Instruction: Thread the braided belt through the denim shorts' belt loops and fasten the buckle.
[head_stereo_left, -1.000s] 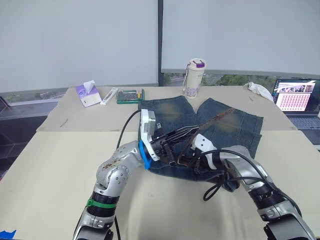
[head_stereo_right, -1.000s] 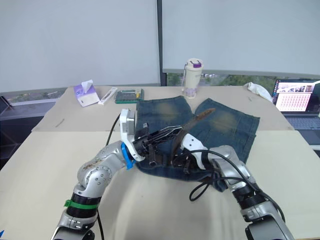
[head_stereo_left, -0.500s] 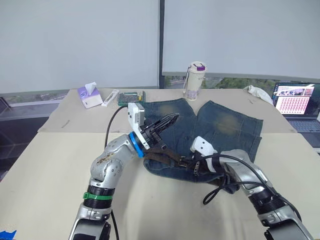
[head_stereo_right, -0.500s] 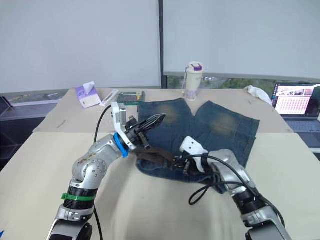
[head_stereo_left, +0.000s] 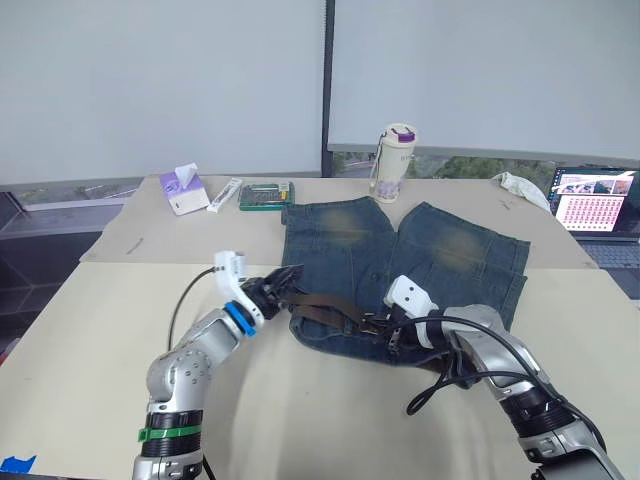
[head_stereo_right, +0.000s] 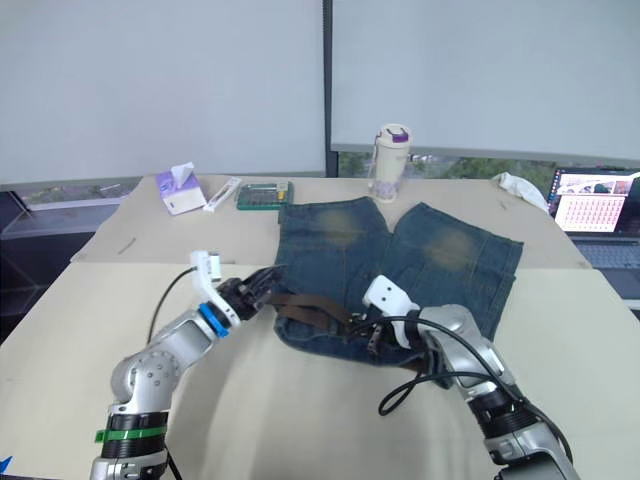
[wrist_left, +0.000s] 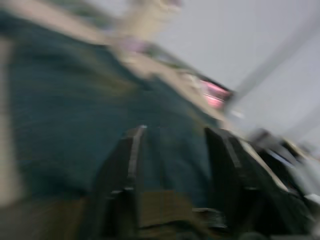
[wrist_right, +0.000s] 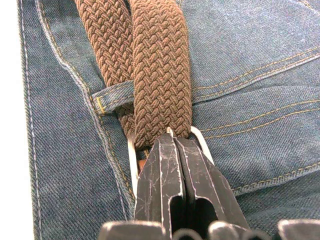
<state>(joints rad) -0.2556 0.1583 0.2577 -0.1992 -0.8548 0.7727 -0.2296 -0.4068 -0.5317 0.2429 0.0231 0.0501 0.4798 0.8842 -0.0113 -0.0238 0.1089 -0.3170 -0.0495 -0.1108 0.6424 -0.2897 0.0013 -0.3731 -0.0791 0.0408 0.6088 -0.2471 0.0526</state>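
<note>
Across the middle of the worktop (head_stereo_left: 90, 330) the denim shorts (head_stereo_left: 400, 255) lie flat, waistband toward the near edge and legs toward the far edge. The braided belt (head_stereo_left: 325, 308) runs along the waistband, and in the right wrist view it passes under at least one of the belt loops (wrist_right: 112, 97) and doubles back on itself at the buckle (wrist_right: 131, 159). Judgement: threading appears well advanced, at least at this loop; whether every loop is taken cannot be told. Fastening appears under way but not confirmed: the strap passes through the frame, and the prong is not visible.

The right pincer (wrist_right: 175, 150) has its fingers pressed together at the buckle frame, touching the belt's fold; whether anything is actually pinched cannot be told. The left pincer (head_stereo_right: 262, 283) sits at the waistband's left end, just beside the belt's free end, fingers (wrist_left: 131, 165) apart, gripping nothing visible.
</note>
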